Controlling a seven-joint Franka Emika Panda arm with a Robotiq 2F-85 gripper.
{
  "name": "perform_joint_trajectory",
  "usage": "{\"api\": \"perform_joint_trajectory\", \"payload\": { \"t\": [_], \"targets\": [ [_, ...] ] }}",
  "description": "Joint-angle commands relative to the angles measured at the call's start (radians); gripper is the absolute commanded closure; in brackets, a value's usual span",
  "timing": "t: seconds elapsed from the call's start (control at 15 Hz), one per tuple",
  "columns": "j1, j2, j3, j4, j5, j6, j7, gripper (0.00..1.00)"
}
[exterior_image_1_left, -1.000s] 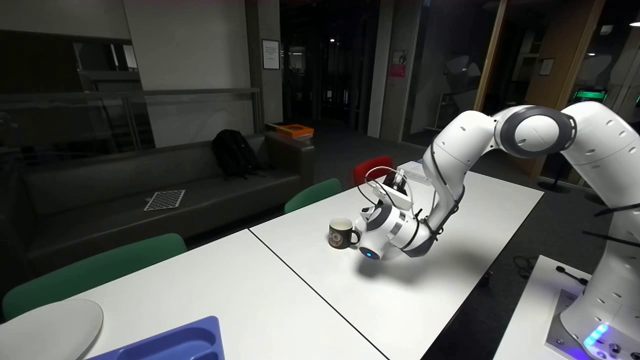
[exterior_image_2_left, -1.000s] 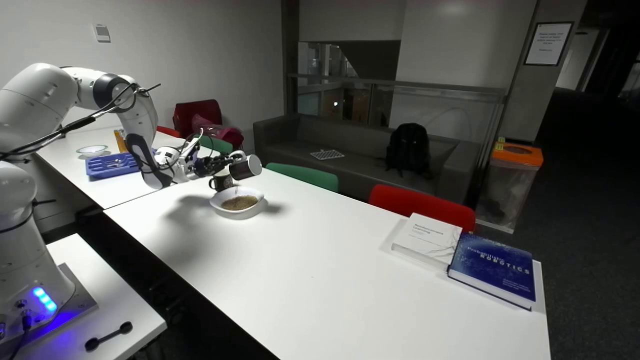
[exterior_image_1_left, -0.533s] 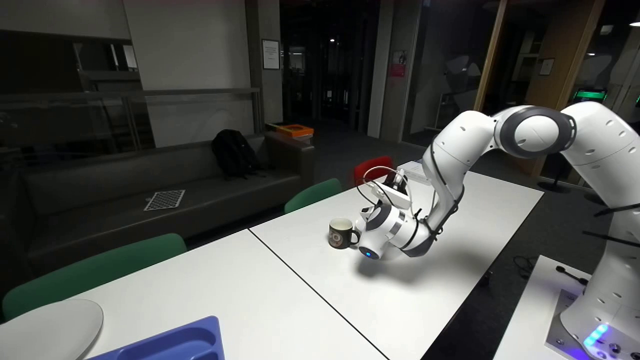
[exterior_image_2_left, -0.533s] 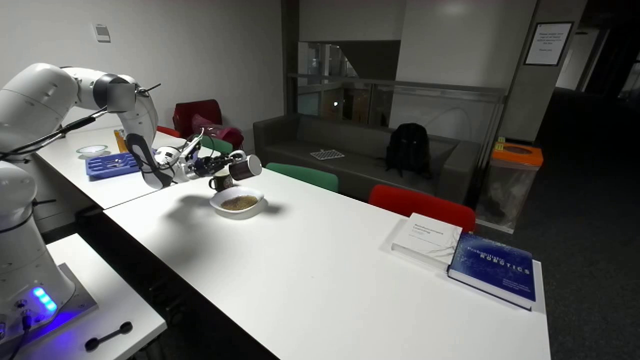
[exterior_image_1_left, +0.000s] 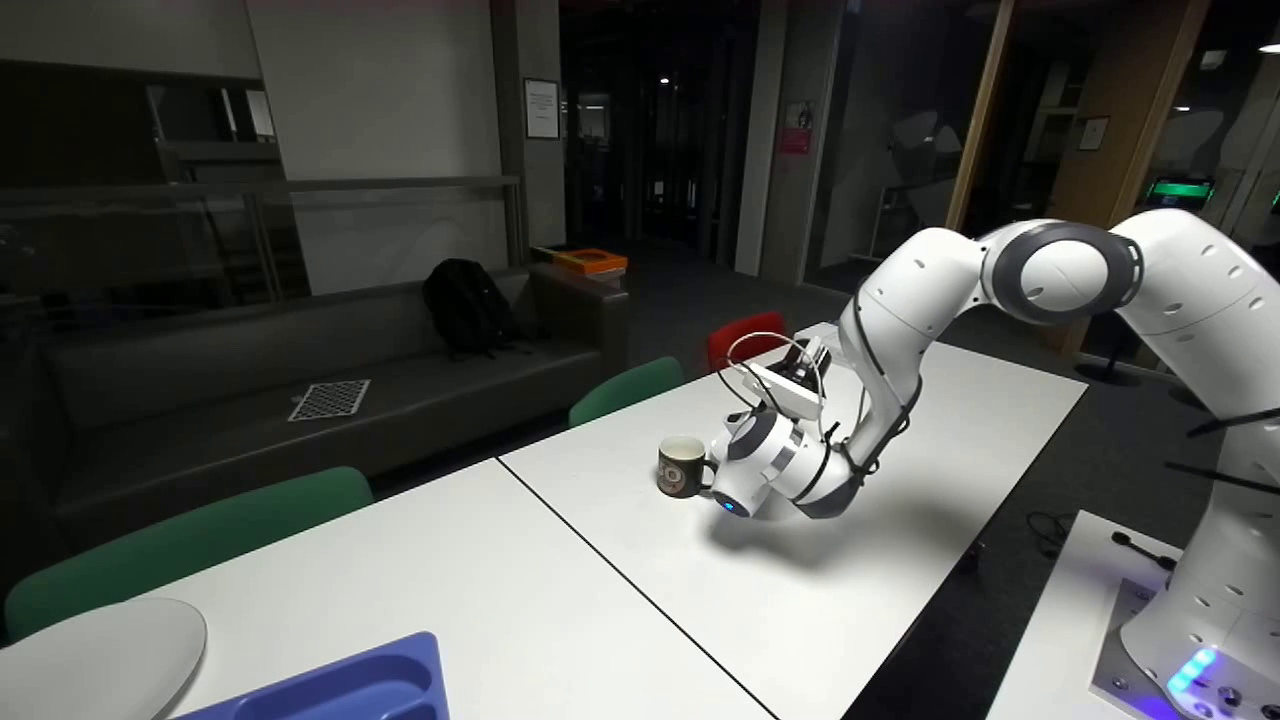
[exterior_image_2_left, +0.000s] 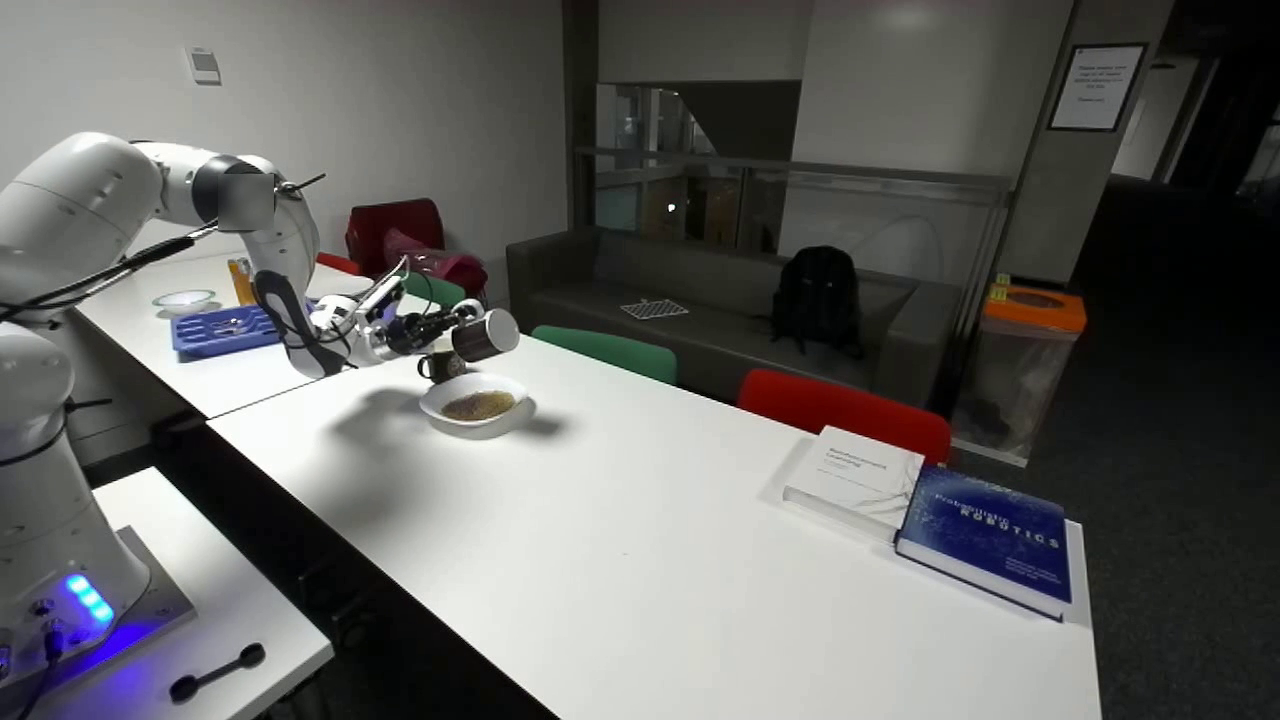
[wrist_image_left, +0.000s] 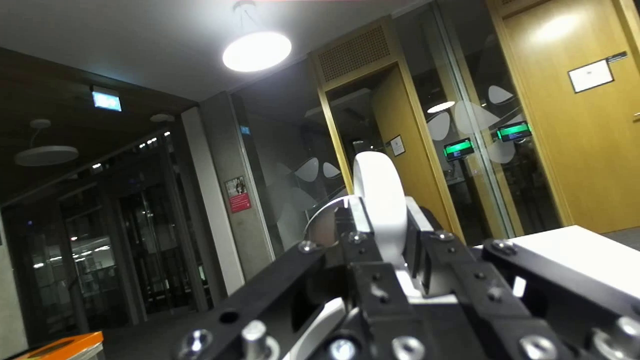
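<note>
Clearly, the hand (wrist_image_left: 387, 220) is gripping the white handle (wrist_image_left: 382, 192) of a dark mug (exterior_image_2_left: 478, 342), and the wrist view shows this handle squeezed between the fingers (wrist_image_left: 360, 245). The mug is in the air and strongly tilted, above a white bowl (exterior_image_2_left: 432, 403) which contains some brown grains (exterior_image_2_left: 480, 406). One round white end of the mug is turned to the right in an exterior view, and I cannot tell if it is the mouth or the bottom. Near the bowl, a second mug (exterior_image_1_left: 680, 472), with a dark handle, stands upright on the desk (exterior_image_2_left: 650, 560). Well apart from these there is a blue tray (exterior_image_2_left: 215, 348), visible in both exterior views. At one end of the desk lie a white book (exterior_image_2_left: 855, 475) and a blue book (exterior_image_2_left: 985, 540), close together. Behind the desk, a black backpack (exterior_image_2_left: 818, 295) rests on a sofa (exterior_image_2_left: 640, 265).
</note>
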Motion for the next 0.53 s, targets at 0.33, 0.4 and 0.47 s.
{"api": "perform_joint_trajectory", "payload": {
  "t": [0.33,0.4,0.47],
  "targets": [
    [0.024,0.036,-0.017,0.074,0.021,-0.098,-0.077,0.95],
    [0.025,0.039,-0.017,0.078,0.022,-0.103,-0.082,0.95],
    [0.026,0.043,-0.017,0.083,0.022,-0.108,-0.088,0.95]
  ]
}}
